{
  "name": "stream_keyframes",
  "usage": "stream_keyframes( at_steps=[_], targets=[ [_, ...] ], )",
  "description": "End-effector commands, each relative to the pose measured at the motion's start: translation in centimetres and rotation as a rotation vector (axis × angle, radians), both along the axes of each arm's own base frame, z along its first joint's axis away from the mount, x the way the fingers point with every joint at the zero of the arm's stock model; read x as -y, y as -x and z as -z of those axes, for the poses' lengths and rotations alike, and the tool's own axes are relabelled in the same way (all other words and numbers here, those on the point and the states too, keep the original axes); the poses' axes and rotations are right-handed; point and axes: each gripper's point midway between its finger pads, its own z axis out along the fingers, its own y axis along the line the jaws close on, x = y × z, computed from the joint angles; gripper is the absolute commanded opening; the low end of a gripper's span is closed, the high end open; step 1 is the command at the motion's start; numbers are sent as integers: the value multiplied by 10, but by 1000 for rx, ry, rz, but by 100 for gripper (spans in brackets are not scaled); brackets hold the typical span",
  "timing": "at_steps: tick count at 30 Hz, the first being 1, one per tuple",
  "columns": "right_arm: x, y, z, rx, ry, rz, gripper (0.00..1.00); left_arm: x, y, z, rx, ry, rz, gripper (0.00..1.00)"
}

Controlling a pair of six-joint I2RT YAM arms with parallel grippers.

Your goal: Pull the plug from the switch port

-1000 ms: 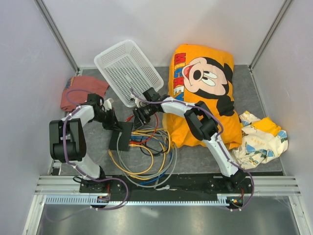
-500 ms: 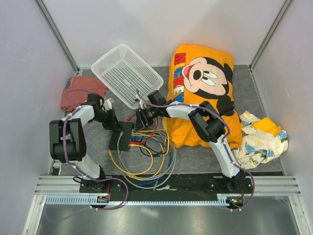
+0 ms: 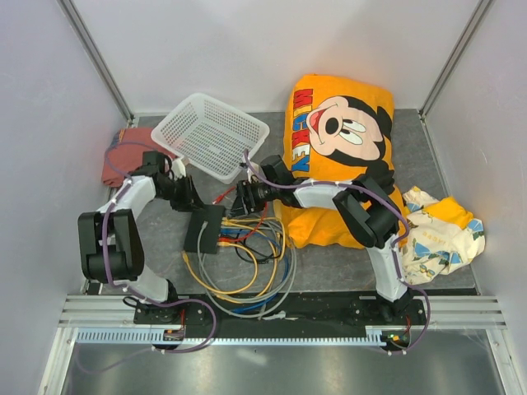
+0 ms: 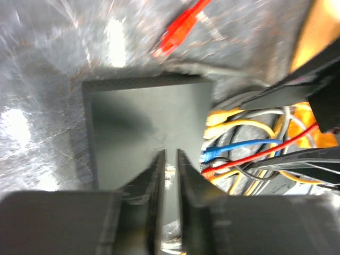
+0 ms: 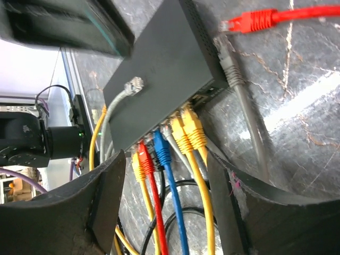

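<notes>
One white perforated plastic basket point(image 3: 212, 136) is located at the far left of the grey mat point(image 3: 329, 267); only its own mesh floor and walls are visible inside it. One flat matte-black rectangular switch point(image 5: 159, 69) is located on the mat in front of the basket, between the two grippers. Seven plugs are seated in its port row point(image 5: 175, 130): three yellow, one red, one black, one blue and one grey. Their cables are gathered in one loose coil point(image 3: 247, 263) nearer the arm bases. One clear-tipped grey plug point(image 5: 133, 85) is laid loose on the switch top. One red plug point(image 5: 249, 21) is laid loose on the mat. A second grey plug point(image 5: 226, 61) is positioned against the switch corner; whether it is seated cannot be told. The left gripper point(image 4: 171, 154) is held over the switch top with its jaws parted by a narrow gap, and nothing is gripped. The right gripper point(image 5: 166, 158) is spread wide above the seated plugs, and nothing is held. One orange cartoon-print cushion point(image 3: 342, 156) and two crumpled cloths, one rust-red point(image 3: 123, 156) and one white-and-yellow point(image 3: 440, 230), are also present.
</notes>
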Motion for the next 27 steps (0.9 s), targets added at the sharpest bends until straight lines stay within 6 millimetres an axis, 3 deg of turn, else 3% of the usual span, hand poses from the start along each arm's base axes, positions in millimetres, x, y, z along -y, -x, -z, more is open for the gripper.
stream_keyframes(
  at_steps=[1, 3, 6, 7, 9, 10, 13, 14, 16, 17, 19, 22, 23, 24, 25, 26, 27],
  targets=[
    [-13, -11, -52, 110, -95, -19, 71, -1, -48, -64, 256, -21, 81, 34],
    [-9, -15, -49, 114, -50, -15, 71, -7, -61, -64, 246, -61, 100, 38],
    [-3, -24, -52, 147, -13, 15, 69, -3, -76, -65, 222, -66, 142, 26],
    [-2, -29, -53, 162, 0, 34, 68, 1, -80, -55, 187, -54, 146, 25],
    [3, -33, -55, 170, 21, 51, 66, 16, -91, -58, 181, -16, 167, 22],
    [4, -33, -55, 174, 29, 50, 66, 21, -95, -45, 144, -3, 176, 22],
    [11, -27, -48, 163, 60, 41, 63, 41, -120, -40, 160, -15, 225, 20],
    [13, -26, -46, 158, 68, 42, 63, 42, -141, -35, 172, -28, 221, 19],
    [14, -22, -43, 148, 71, 31, 63, 43, -164, -33, 193, -36, 219, 18],
    [15, -20, -42, 145, 70, 27, 63, 42, -185, -37, 229, -51, 213, 17],
    [16, -18, -36, 135, 77, 20, 63, 42, -197, -50, 271, -73, 210, 16],
    [14, -17, -25, 106, 81, 11, 59, 43, -186, -83, 330, -67, 222, 16],
    [12, -18, -23, 101, 72, 12, 56, 46, -167, -76, 290, -36, 226, 15],
    [9, -14, -14, 56, 70, 1, 56, 47, -154, -100, 333, -23, 229, 15],
    [6, -14, -11, 42, 58, -4, 55, 48, -141, -102, 325, -9, 234, 15],
    [2, -17, -10, 35, 38, -4, 54, 50, -115, -85, 239, 24, 210, 15],
    [-2, -13, -1, -2, 29, -27, 52, 51, -101, -102, 269, 30, 200, 13]
  ],
)
